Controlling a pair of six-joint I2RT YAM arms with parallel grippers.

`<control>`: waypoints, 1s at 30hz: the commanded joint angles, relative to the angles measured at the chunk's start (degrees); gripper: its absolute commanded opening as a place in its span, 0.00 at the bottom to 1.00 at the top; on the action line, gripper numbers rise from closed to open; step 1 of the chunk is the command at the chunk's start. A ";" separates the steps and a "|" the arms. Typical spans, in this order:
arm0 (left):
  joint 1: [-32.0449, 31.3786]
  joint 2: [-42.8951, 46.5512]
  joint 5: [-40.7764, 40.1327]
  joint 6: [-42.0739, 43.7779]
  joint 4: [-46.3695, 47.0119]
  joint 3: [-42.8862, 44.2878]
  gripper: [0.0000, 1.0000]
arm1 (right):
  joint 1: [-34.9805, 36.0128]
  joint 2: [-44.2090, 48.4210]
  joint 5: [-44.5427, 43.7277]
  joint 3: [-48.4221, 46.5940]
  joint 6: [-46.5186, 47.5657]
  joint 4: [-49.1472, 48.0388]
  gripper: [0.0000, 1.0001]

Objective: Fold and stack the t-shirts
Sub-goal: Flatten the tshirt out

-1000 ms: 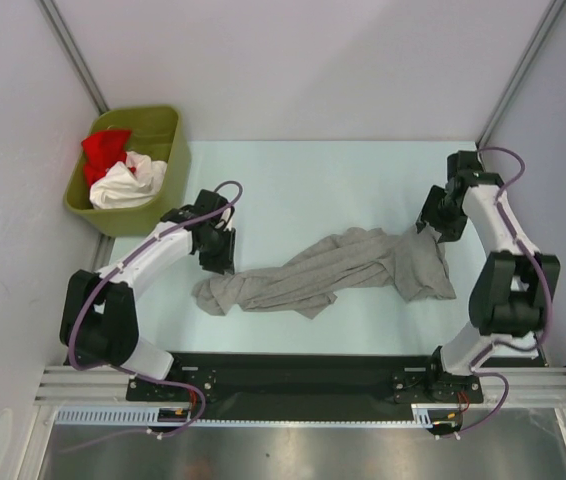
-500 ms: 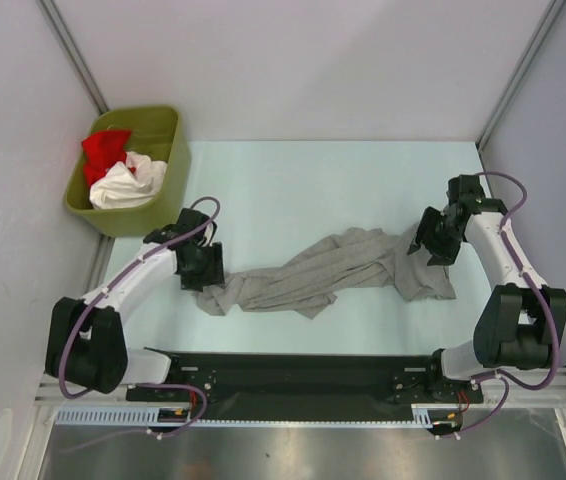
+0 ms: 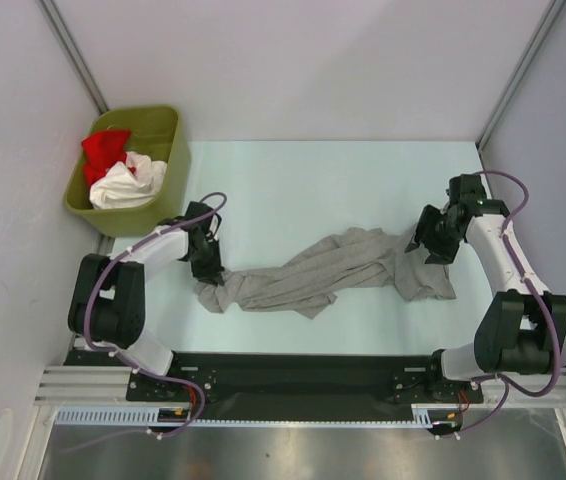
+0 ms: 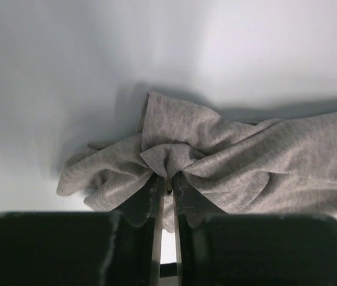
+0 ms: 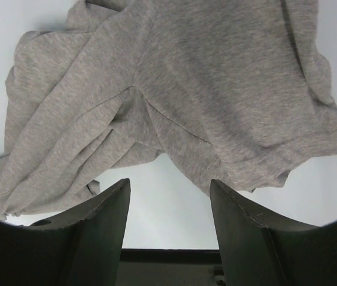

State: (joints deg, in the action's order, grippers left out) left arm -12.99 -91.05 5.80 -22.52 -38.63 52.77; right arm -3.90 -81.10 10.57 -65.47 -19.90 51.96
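A crumpled grey shirt lay across the middle of the pale tabletop, running from 8 o'clock to 3 o'clock. Over the last second the left fingers had dropped onto its 8 o'clock end and now pinched a raised fold there. The right fingers had moved level over the 3 o'clock end but hung spread, holding nothing. A red shirt and a white shirt waited in a green bin at 10 o'clock. One end looked secured; spreading the shirt flat probably needed the right grasp next.
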 commanded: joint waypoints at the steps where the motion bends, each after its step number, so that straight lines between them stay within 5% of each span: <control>1: 0.51 1.48 1.05 -0.24 -0.04 3.30 0.13 | -1.01 -0.46 -2.74 0.34 -1.98 -0.55 0.62; 6: 0.51 5.17 1.05 -0.94 -2.32 4.35 0.00 | -4.09 -4.41 -8.72 0.34 -2.86 -0.55 0.59; 13: 0.51 9.48 1.58 -1.29 -4.70 7.08 0.11 | -14.64 -2.04 -3.45 6.31 -4.27 -2.30 0.54; 17: 0.60 8.96 3.16 -1.12 -4.61 8.66 0.00 | -19.30 -3.01 -3.35 8.69 -3.22 -2.66 0.53; 30: 0.60 6.41 7.64 -0.77 -2.33 10.86 0.00 | -25.37 -8.10 -6.35 9.92 -0.58 -4.86 0.47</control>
State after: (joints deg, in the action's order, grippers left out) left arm -12.88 -84.20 11.11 -23.49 -42.48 61.23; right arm -29.06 -88.42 5.21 -55.48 -21.85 48.12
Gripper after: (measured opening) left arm 0.015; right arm 0.467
